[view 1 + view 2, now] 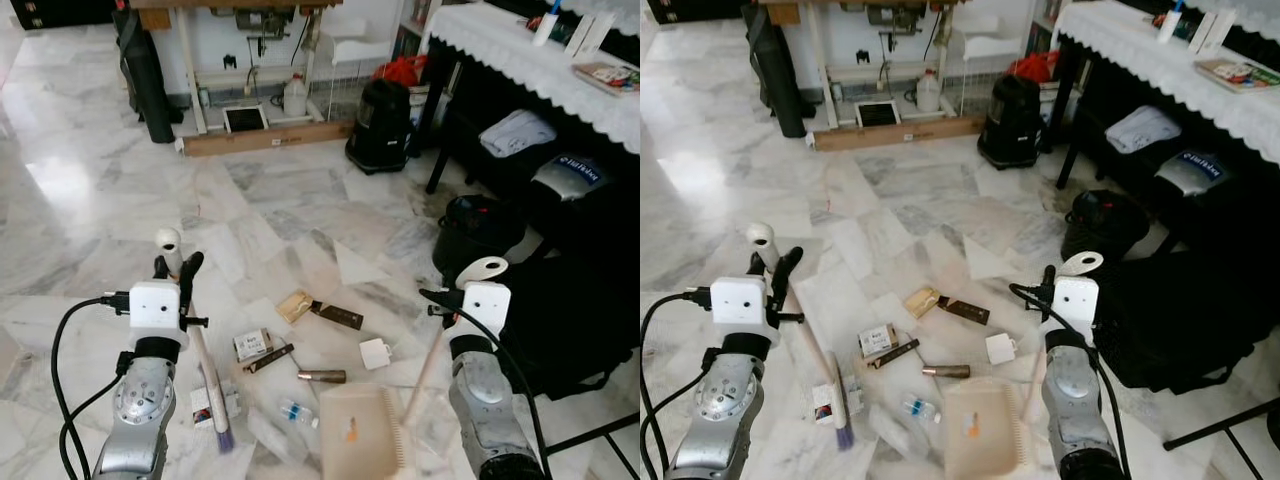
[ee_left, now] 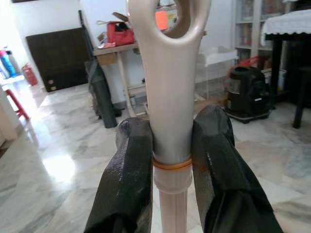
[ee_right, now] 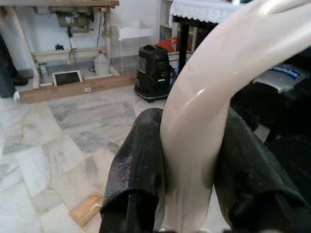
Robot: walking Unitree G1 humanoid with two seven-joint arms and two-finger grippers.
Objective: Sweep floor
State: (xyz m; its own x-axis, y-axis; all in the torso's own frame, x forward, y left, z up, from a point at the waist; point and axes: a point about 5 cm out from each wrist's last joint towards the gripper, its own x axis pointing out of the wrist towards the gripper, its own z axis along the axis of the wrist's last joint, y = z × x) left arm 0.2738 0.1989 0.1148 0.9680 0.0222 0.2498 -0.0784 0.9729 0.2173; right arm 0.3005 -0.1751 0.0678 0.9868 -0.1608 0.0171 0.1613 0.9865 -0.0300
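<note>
The marble floor [image 1: 90, 200] is polished, hard and probably slick; litter should slide easily. The dustpan [image 1: 355, 432], stiff beige plastic and likely light, rests flat just beside the scattered litter. The right gripper [image 3: 187, 160] pinches its curved handle near the top. The broom [image 1: 205, 375], a thin rigid stick with a short purple-tipped brush on the floor, is clamped by the left gripper [image 2: 170, 155] just below its looped end. The small box [image 1: 253, 344] looks light.

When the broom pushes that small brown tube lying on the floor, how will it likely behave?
The brown tube looks cylindrical and lies on its side, so it will probably roll rather than slide. The polished marble floor likely offers little grip. It seems small and light.
</note>
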